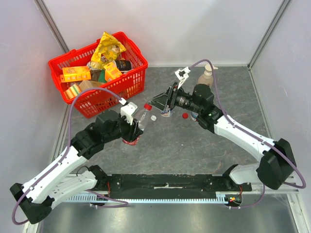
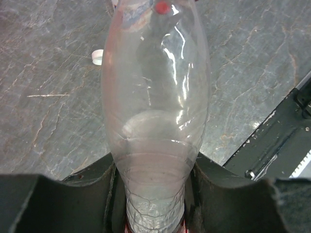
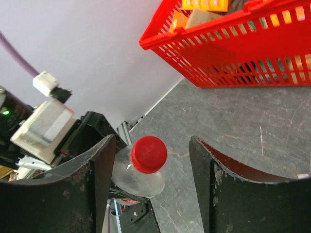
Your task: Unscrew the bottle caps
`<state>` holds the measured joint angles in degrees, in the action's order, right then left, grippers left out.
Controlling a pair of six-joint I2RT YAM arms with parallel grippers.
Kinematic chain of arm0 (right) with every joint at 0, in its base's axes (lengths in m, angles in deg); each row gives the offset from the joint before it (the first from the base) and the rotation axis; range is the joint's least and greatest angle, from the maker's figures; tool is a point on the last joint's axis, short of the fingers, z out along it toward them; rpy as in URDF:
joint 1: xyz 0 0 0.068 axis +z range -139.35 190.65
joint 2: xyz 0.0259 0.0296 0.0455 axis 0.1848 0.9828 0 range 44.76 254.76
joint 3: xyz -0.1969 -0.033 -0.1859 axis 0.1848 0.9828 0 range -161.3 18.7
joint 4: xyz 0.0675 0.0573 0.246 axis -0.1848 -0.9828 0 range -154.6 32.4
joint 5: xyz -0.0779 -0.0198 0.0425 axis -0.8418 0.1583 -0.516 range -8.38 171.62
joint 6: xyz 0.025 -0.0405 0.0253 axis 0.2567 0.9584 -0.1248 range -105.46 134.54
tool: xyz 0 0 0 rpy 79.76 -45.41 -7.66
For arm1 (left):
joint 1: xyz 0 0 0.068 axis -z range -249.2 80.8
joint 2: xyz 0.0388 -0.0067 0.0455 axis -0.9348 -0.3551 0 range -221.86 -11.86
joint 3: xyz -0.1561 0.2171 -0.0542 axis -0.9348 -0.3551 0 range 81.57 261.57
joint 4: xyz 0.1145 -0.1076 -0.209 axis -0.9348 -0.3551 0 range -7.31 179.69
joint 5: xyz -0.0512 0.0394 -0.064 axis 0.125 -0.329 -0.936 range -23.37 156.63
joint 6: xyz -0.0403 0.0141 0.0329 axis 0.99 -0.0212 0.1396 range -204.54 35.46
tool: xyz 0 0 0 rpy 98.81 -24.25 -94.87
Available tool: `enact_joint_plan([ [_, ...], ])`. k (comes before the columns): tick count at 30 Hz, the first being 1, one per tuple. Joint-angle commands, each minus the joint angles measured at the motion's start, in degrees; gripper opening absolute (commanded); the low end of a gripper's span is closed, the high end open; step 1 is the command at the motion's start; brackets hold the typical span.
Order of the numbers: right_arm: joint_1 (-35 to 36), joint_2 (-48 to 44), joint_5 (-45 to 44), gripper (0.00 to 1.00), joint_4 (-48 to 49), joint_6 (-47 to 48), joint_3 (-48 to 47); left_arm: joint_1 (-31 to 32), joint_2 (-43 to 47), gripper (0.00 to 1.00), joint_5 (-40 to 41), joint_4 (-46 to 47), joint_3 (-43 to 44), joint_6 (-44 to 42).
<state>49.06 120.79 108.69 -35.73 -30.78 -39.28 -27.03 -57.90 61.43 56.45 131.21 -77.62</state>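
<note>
My left gripper (image 1: 132,128) is shut on the lower body of a clear bottle (image 1: 139,120) and holds it tilted up toward the right arm. In the left wrist view the bottle (image 2: 155,116) fills the middle, squeezed between my fingers (image 2: 92,204). Its red cap (image 1: 147,106) is on the neck. My right gripper (image 1: 156,103) is open, and in the right wrist view (image 3: 151,160) its fingers (image 3: 92,189) stand either side of the red cap (image 3: 148,154) without touching it. A loose white cap (image 1: 153,117) and a loose red cap (image 1: 185,115) lie on the table.
A red basket (image 1: 133,82) of packets stands at the back left. A beige pump soap bottle (image 1: 206,75) stands at the back right. Two more labelled bottles (image 1: 166,114) (image 1: 194,116) sit under the right arm. The black rail (image 1: 165,184) runs along the near edge.
</note>
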Motion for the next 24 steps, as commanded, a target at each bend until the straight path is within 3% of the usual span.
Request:
enact_joint_plan([
  [1, 1.0, 2.9, 0.0, 0.67, -2.5, 0.2, -3.6, -0.1, 0.1, 0.25, 2.7, -0.3, -0.4, -2.5],
  [6, 2.5, 4.6, 0.1, 0.65, -2.5, 0.1, -4.3, -0.1, 0.1, 0.25, 2.9, -0.3, -0.7, -2.6],
  [14, 2.8, 5.6, 1.8, 0.51, 2.1, -2.8, -2.3, -0.1, 0.6, 0.24, 3.1, -0.3, -0.9, -2.7],
  [24, 3.2, 6.6, 4.6, 0.06, 4.8, -4.1, -1.7, -0.1, 0.6, 0.24, 3.4, -0.3, -0.8, -2.7],
])
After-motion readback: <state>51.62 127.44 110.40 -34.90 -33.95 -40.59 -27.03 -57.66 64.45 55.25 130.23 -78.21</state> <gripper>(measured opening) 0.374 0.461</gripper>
